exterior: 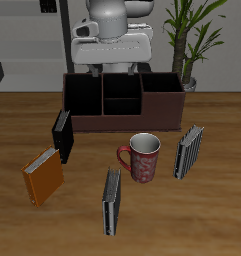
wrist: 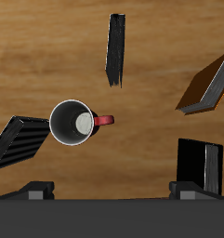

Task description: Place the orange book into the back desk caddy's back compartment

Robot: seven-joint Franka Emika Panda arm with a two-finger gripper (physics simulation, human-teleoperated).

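From the exterior view, the arm is hanging high at the back of the table [exterior: 207,215], above the back desk caddy [exterior: 122,102], and the pincer itself is hidden there against the arm's white body, so its state cannot be read from this view. The orange book [exterior: 42,178] is standing tilted on the table, well apart from the pincer and toward the table's front edge. A black book [exterior: 62,135] is leaning just in front of the caddy's corner. A red patterned mug [exterior: 142,157] is standing before the caddy, with two grey-and-black striped books near it: one [exterior: 190,151] beside the mug, the other [exterior: 112,202] closer to the front edge.

In the wrist view, the pincer [wrist: 112,191] is holding nothing; its two dark fingertips [wrist: 34,190] are standing wide apart with only bare table showing between them. The mug [wrist: 73,123] is sitting well below the pincer, its open mouth facing the camera. The orange book [wrist: 206,85] is lying far off to one side, the black book [wrist: 199,165] nearer, and the striped books [wrist: 114,48] [wrist: 19,139] are spread beyond.
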